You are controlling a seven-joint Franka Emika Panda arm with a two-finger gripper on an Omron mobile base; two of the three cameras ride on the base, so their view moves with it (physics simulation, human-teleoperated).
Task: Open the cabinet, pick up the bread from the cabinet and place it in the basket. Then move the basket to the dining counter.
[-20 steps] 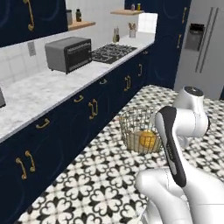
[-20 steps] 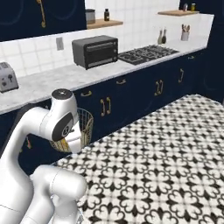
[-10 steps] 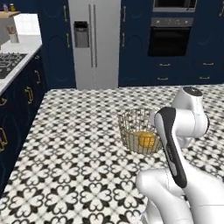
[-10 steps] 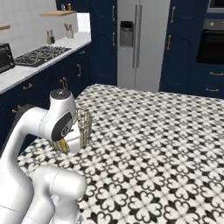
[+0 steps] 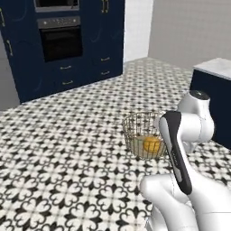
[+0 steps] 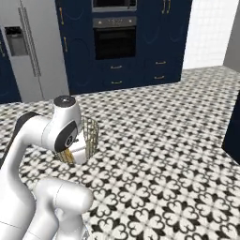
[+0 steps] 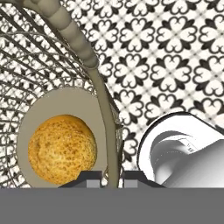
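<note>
You've got the basket (image 5: 145, 135) up in the air, hanging above the black-and-white patterned floor (image 5: 67, 149) in front of the arm. In the hand view the gripper (image 7: 110, 176) is pinched tight on the basket's wire rim, with its 2 dark fingertips (image 7: 89, 176) set either side of that thin wall. The bread (image 7: 62, 148) sits right there on the basket's pale round bottom, a golden lump inside the mesh. The left base view shows it the same way, low in the wire bowl just beside the arm's dark-striped link.

In the right base view the basket (image 6: 90, 138) peeks out from behind the white elbow. Ahead of you stand the navy cabinets with the built-in oven (image 6: 115, 40), and the steel fridge (image 6: 28, 47) to its left. At the right edge of the left base view you can see the dining counter (image 5: 215, 90), marble top over dark navy side, well apart from the basket.
</note>
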